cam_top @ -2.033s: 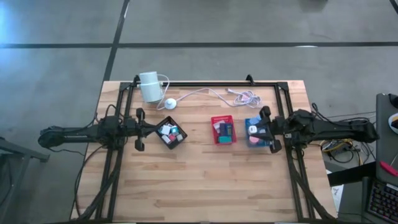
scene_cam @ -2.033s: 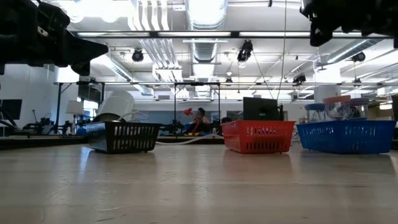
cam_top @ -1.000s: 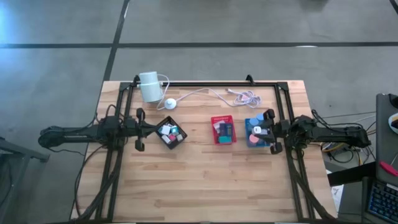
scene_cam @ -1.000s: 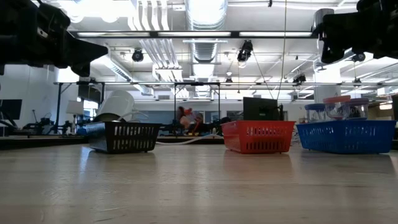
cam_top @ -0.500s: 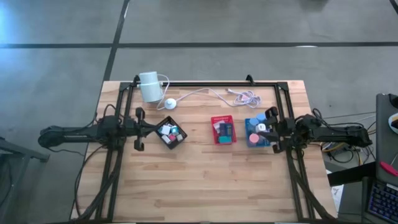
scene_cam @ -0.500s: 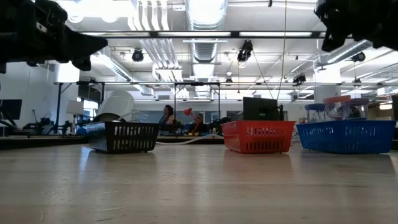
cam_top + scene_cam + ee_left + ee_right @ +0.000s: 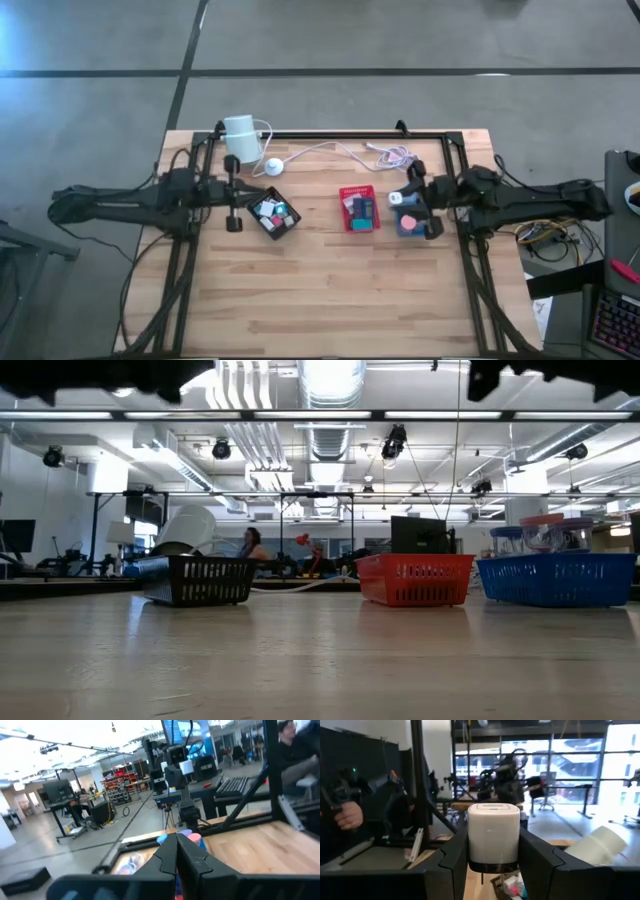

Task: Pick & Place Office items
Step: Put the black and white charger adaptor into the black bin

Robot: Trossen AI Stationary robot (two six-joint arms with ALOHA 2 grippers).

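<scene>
The right gripper is pinching a white block between its two fingers, and in the high view it is hovering above the blue tray, which is sitting toward the right edge of the tabletop. The left gripper is rising with its fingers pressed together and nothing between them, over the left side of the tabletop just beside the black tray. As far as the overhead picture shows, the sorting is looking well advanced: no loose office items are lying on the bare wood, and the small pieces are sitting inside the three trays, several in the black one, a few in the red tray at the middle, and a pink piece among those in the blue one. The white cylinder with its cable is lying near the far left corner, apart from the trays. What seems left is placing the block now being carried; which tray it belongs in cannot be told from here.
</scene>
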